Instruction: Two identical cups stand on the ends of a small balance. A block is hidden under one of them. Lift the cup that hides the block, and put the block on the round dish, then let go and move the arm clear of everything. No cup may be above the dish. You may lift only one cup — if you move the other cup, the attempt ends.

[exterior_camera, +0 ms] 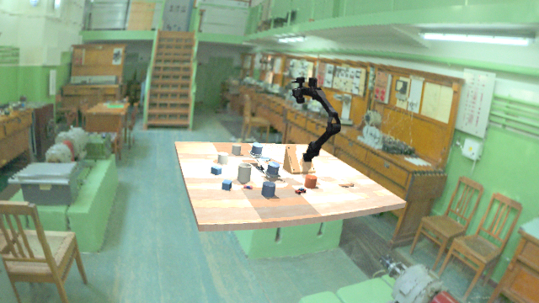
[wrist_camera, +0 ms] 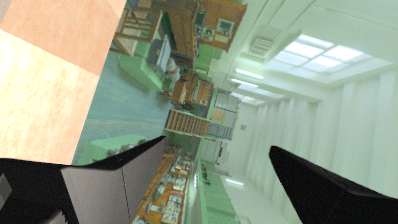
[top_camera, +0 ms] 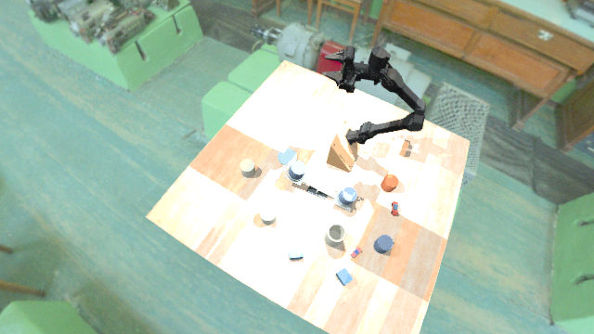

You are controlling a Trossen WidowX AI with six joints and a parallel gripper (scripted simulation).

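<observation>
Two blue cups stand on the balance, one on the far-left end and one on the near-right end. Which end sits lower I cannot tell. No block shows beneath either cup. The round dish is pale blue, lies beside the far-left cup and has nothing visible on it. My gripper is open and empty, raised high at the table's back edge, well away from cups and dish.
A wooden wedge stands between the arm's base and the balance. Around the balance are an orange cup, a navy cup, a grey open cup, two pale cups, two blue blocks and small toy cars.
</observation>
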